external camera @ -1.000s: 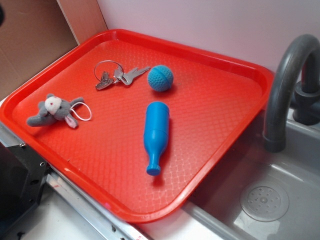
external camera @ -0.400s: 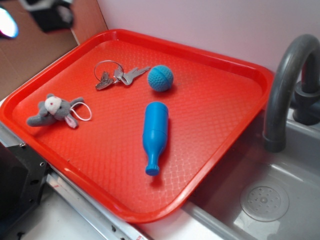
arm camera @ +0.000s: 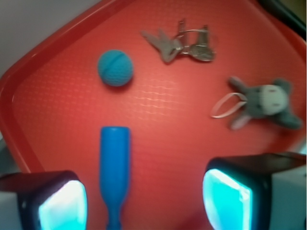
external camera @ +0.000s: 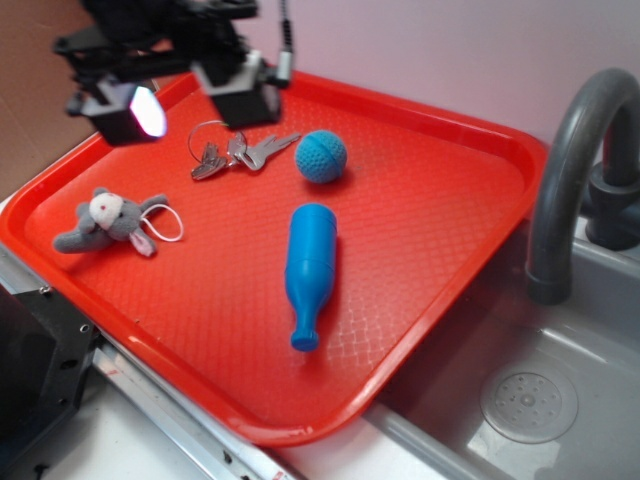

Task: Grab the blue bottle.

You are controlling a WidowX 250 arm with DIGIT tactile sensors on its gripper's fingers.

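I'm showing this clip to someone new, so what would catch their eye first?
Probably the red tray filling the scene, with the blue bottle lying on its side near the middle, neck toward the front edge. Next, the open tool hovering over the tray's back left corner, near the keys. The blue ball sits just behind the bottle.

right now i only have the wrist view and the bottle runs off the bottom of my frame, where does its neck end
observer: the blue bottle lies flat on the red tray, and its lip stops short of the near rim, nothing overhanging.
operator: where am i over the tray
observer: the gripper hangs open above the far left part, about over the keys, touching nothing.
operator: anything off the tray to mind
observer: a grey faucet and a sink sit just beyond the tray's edge on the side opposite the plush toy.
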